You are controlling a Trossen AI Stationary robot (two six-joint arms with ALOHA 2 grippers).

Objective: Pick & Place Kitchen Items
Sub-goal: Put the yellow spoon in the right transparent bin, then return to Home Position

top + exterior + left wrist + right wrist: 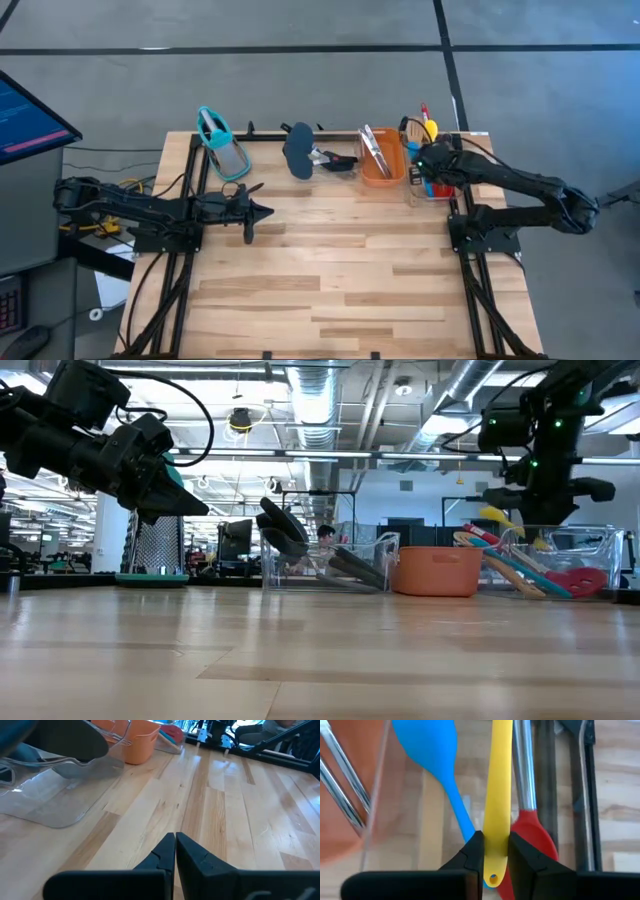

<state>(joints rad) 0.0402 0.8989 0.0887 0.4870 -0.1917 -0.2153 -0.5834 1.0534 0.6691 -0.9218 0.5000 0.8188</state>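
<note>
A clear tray (432,185) at the table's far right holds a small blue spoon (427,745), a red steel-handled spoon (532,832) and a small yellow spoon (499,780). My right gripper (495,840) hangs over this tray (560,560), shut on the yellow spoon. The spoon's yellow bowl (429,130) points toward the far edge. Beside the tray stands the orange tub (382,160) with silver tongs (340,785) in it. My left gripper (265,212) waits shut above the table's left part, with nothing in it. My right gripper pinches the yellow spoon's handle (496,857) between its two fingers, close to the free end with the small hole. The fingers slant down from above and lie across the handle. Whether the spoon's bowl end still rests on the other spoons, I cannot tell.
A second clear tray (320,565) at the far middle holds a black spatula (298,150). A teal-framed grater (222,140) stands at the far left. The bare wooden tabletop (350,280) stretches from the trays to the near edge.
</note>
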